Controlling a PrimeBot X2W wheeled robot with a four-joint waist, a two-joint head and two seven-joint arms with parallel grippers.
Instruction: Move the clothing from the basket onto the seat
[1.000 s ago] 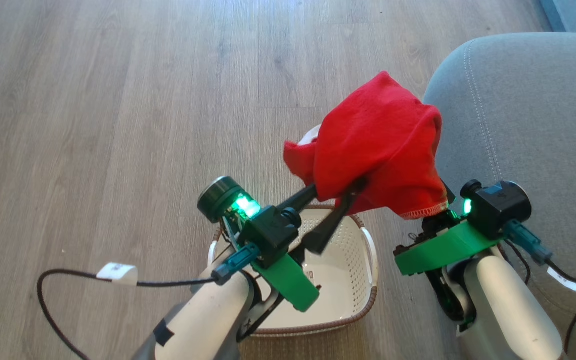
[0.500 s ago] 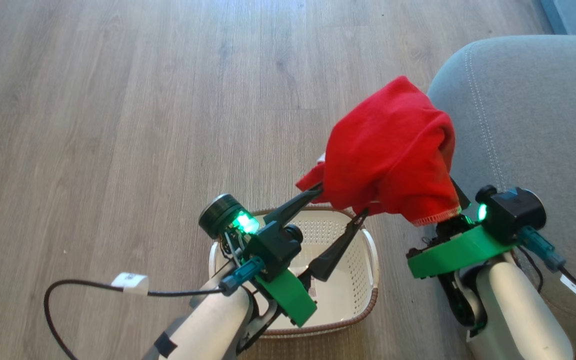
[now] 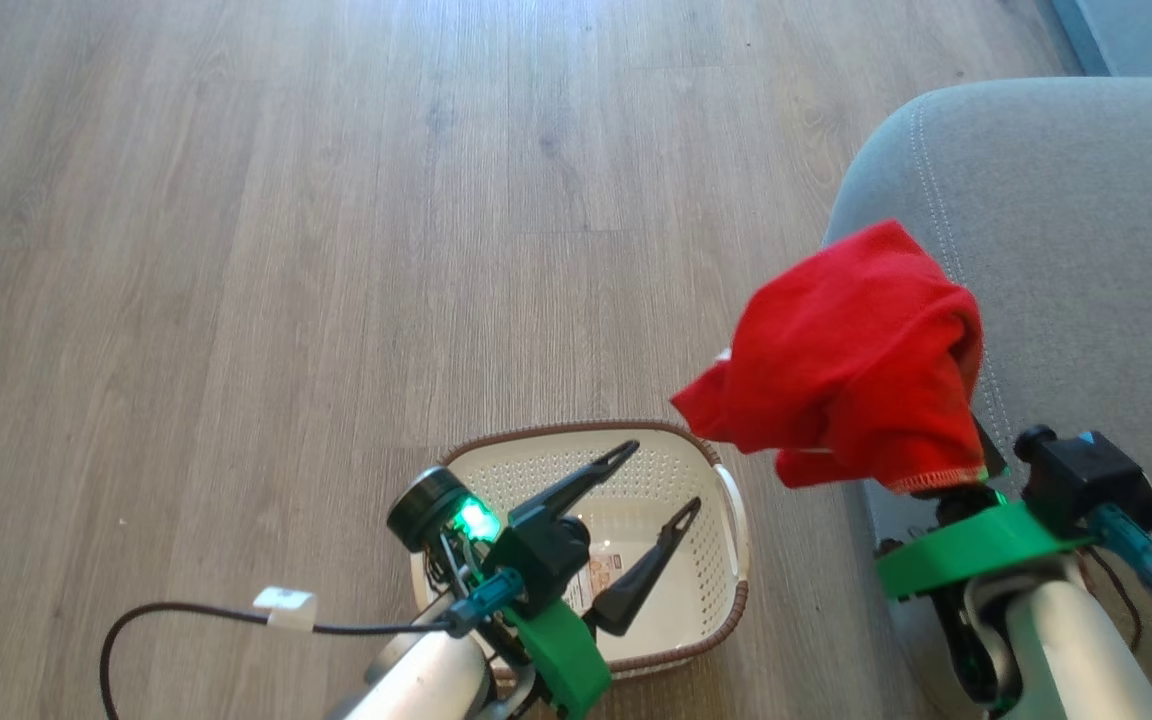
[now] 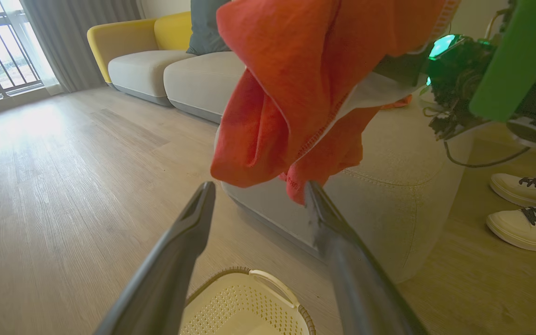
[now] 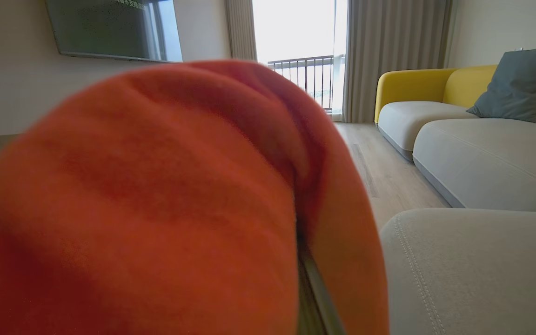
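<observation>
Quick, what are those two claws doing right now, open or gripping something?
Left gripper: open, holding nothing, above the basket.
Right gripper: closed on the red cloth.

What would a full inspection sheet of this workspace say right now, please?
Surface: wooden floor, pale planks.
Job's things: red clothing held aloft at the edge of the seat; basket on the floor, no clothing seen inside.
Clutter: nothing seen.
End effectors: left end effector open over the basket, empty; right end effector shut on the clothing.
Cables: black tagged cable loops from the left arm.
Surroundings: yellow-backed sofa; a person's white shoes beside the seat.
</observation>
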